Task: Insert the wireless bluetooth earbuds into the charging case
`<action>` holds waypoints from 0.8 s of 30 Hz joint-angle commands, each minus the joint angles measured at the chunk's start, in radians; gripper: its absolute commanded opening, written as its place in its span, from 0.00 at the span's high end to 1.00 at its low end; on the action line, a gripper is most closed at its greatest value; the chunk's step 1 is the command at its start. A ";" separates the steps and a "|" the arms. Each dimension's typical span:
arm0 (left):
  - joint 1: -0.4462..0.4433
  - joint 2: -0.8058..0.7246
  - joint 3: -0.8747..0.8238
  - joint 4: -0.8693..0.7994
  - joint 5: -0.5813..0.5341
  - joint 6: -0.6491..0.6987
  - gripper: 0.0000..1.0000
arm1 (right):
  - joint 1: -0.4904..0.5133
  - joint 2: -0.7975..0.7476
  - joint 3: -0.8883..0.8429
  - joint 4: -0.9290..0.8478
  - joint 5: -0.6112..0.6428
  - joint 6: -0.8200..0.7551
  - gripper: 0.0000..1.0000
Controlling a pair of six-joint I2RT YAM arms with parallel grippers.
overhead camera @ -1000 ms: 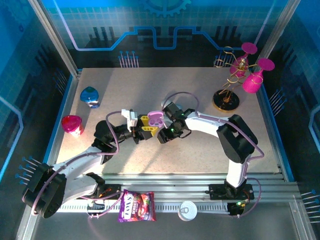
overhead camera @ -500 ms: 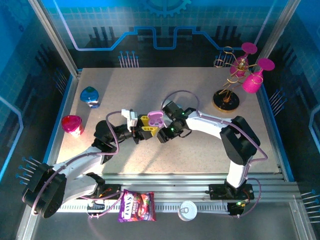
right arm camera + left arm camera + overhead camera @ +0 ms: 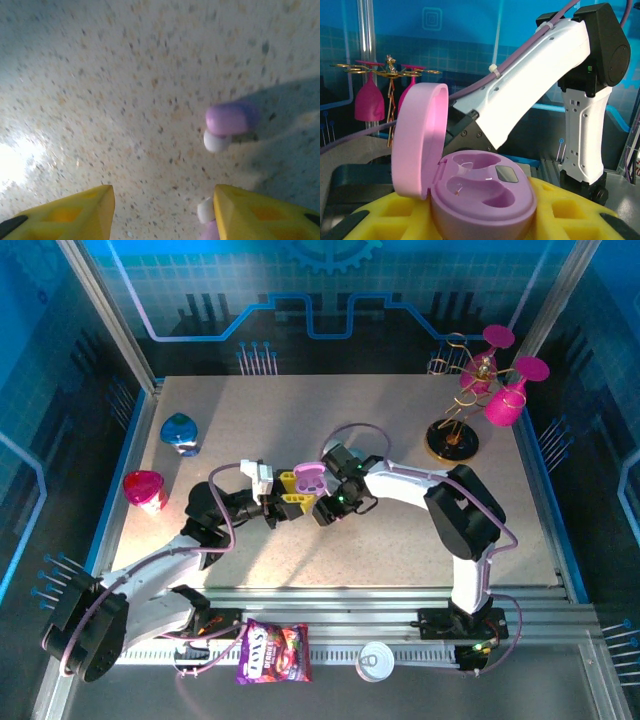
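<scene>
Right arm's elbow swings a bit to the left, and the right gripper (image 3: 162,196) hangs with fingers apart near a purple earbud (image 3: 231,120) lying on the table (image 3: 100,75) at the middle right. The left gripper (image 3: 291,496) is clamped on the open charging case (image 3: 482,192), whose cups are empty and waiting for buds.

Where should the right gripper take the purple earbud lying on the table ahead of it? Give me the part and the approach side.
Probably the rounded purple body of the earbud, from straight above: it lies on its side on the table, so the body's flanks are free. The small white tip looks likelier to slip. The open right gripper would need to shift over it first.
</scene>
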 commanded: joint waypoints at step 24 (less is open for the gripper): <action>0.004 -0.019 0.010 -0.006 0.002 0.013 0.71 | 0.025 -0.116 -0.082 0.044 -0.019 0.019 0.43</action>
